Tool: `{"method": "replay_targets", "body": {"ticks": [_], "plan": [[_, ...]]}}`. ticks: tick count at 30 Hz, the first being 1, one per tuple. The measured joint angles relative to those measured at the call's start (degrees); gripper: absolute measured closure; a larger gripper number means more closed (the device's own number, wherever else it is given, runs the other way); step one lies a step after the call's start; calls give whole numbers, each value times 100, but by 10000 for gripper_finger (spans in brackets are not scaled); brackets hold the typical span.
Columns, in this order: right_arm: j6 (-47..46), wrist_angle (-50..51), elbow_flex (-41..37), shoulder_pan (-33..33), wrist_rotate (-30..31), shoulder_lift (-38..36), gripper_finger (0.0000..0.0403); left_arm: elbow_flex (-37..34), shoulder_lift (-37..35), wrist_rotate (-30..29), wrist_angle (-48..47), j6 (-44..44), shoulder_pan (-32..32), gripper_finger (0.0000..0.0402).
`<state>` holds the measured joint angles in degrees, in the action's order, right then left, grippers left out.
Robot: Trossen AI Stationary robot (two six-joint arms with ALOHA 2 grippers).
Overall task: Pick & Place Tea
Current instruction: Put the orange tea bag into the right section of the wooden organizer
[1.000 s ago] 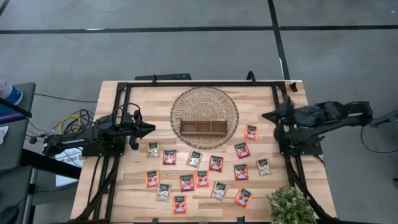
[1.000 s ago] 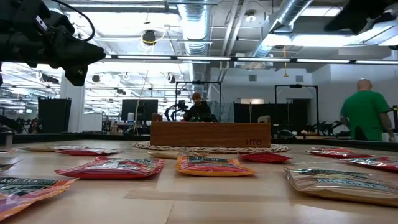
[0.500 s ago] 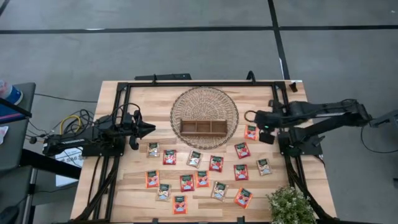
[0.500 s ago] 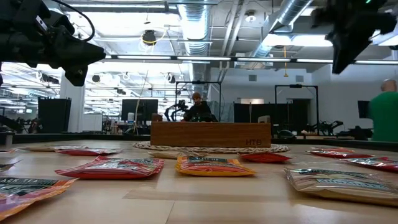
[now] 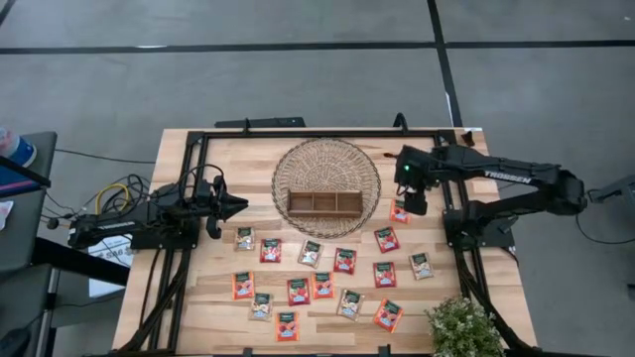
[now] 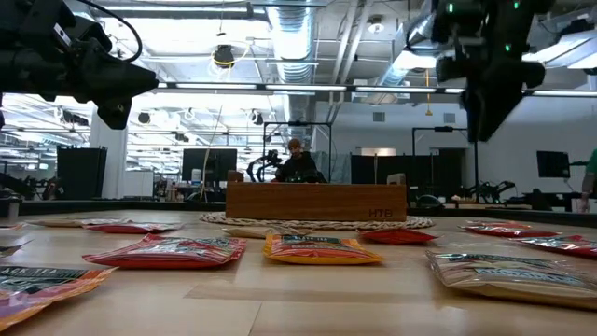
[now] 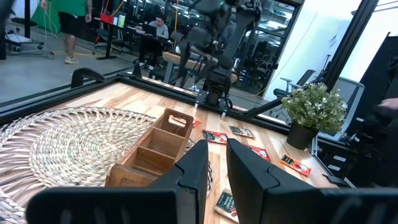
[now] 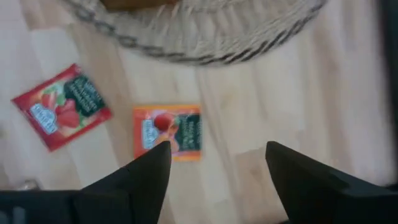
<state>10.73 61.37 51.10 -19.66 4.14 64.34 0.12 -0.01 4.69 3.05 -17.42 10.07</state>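
Right pincer [image 8: 214,165] is held above the orange tea sachet [image 8: 168,132], fingers spread wide, nothing gripped. The sachet lies flat just outside the wicker basket [image 5: 326,149], toward the surface's right edge. A straight descent, fingers straddling the sachet, is advised before closing.

Left pincer [image 7: 214,163], fingers nearly together, waits by the left edge.

Grey floor [image 5: 298,89], ceiling ducts [image 6: 298,37], perhaps desks [image 6: 201,168] behind.

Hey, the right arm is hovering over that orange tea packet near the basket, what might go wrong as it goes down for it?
Two risks. The flat orange tea sachet lies flush on the wooden table, so the open right gripper may scrape the wood or slide over it. The round wicker basket rim and a red sachet sit close by, so a small drift may nudge either.
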Motion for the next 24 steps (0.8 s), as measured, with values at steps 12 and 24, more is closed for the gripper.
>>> {"method": "replay_targets", "body": {"ticks": [12,24], "plan": [[703,-830,-942,-398,-340,447,138,0,0,2,0,1,0,351],[877,-1800,-1093,-286,-423,1698,138,0,0,2,-4,1,-1,351]]}}
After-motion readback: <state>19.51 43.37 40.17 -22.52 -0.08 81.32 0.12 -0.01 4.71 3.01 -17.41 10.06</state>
